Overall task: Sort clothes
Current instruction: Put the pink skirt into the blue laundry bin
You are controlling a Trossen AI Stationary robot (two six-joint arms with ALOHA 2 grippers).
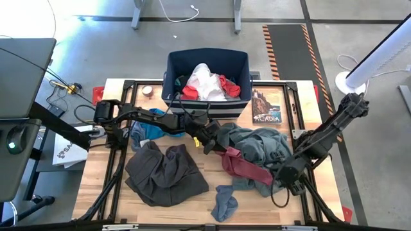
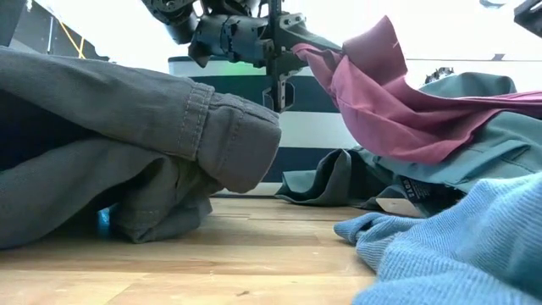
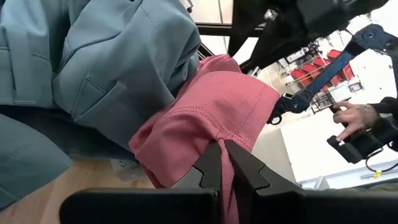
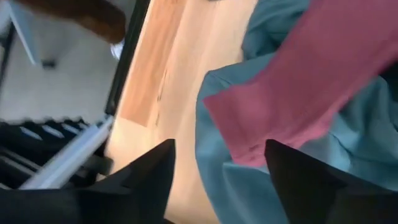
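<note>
The left end effector (image 1: 212,145) is closed on one end of the maroon piece (image 1: 247,168) and holds that end above the bench (image 1: 96,186), near the middle. From this grip the maroon piece runs as a long band to the right and toward the near edge, lying over the grey-green shirt (image 1: 263,144). Its other end rests just beside the right end effector (image 1: 289,174), whose fingers stand wide apart with nothing between them; the right wrist view shows the maroon hem (image 4: 261,134) lying ahead of the two dark fingers (image 4: 155,171), not touching them.

So the long axis of the maroon piece goes from the left end effector to the right one, and each arm is near one end of it. I judge that the left arm alone now carries it, and the striped bin (image 1: 207,80) lies close to it, beyond the left end effector.

The dark trousers (image 1: 164,172) lie on the near left, the blue piece (image 1: 146,131) is under the left arm, and a small grey-blue garment (image 1: 225,200) is at the near edge.
</note>
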